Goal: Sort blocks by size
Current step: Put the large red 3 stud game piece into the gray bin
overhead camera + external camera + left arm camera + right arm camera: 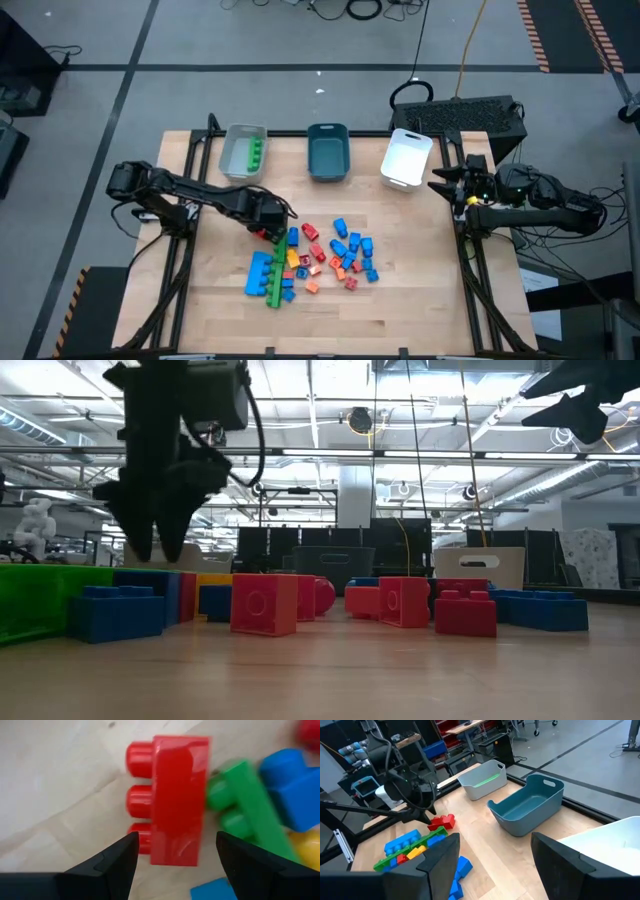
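We see the blocks (315, 257) heaped on the near middle of the surface (420, 300), with the left end effector (268, 226) hanging open just over a red block (177, 800) at the heap's left edge, fingers astride it but gripping nothing, apparently lining up a pick. Farther off, the grey tray (243, 151) already holds a green block (255, 151), the teal tray (328, 152) and white tray (406, 158) wait beside it, and the right end effector (446, 187) idles open and empty near the white tray, clear of the work.

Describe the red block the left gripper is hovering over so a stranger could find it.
On the wooden table, find the block pile below the trays. At its upper left edge, under the open left gripper, lies the red block with three studs, touching a long green bar.
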`<state>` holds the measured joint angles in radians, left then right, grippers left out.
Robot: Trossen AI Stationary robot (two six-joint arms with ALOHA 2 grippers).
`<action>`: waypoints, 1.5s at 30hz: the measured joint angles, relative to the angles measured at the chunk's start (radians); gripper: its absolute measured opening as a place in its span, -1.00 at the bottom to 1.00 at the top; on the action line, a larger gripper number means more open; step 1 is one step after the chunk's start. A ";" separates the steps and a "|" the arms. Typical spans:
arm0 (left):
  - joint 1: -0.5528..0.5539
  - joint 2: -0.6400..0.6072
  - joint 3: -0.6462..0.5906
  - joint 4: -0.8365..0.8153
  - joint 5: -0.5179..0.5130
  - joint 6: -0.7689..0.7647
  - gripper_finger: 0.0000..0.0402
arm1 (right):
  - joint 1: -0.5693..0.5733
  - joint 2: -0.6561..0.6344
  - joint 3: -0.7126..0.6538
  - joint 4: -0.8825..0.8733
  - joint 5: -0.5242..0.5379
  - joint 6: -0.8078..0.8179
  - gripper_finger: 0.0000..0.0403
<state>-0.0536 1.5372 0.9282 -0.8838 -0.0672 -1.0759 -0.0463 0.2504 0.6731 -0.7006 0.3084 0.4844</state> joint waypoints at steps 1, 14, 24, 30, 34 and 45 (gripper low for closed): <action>0.000 0.000 -0.013 0.005 0.011 -0.001 0.32 | 0.000 0.000 0.000 0.000 0.000 0.002 0.18; -0.001 0.017 -0.047 0.109 0.023 0.011 0.32 | 0.000 0.000 0.000 0.000 0.000 -0.002 0.18; 0.013 0.045 -0.041 0.106 0.022 0.061 0.30 | 0.000 0.000 0.000 0.000 0.000 -0.022 0.18; 0.015 0.046 -0.042 0.105 0.018 0.061 0.00 | 0.000 0.000 0.000 0.000 0.005 -0.024 0.18; 0.015 0.045 -0.041 0.103 0.019 0.061 -0.26 | 0.000 0.000 0.000 0.000 0.005 -0.024 0.18; 0.018 0.041 0.060 -0.012 0.013 0.088 -0.52 | 0.000 0.000 0.000 0.000 0.005 -0.028 0.18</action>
<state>-0.0355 1.5782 0.9887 -0.8958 -0.0538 -0.9883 -0.0460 0.2504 0.6731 -0.7006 0.3134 0.4561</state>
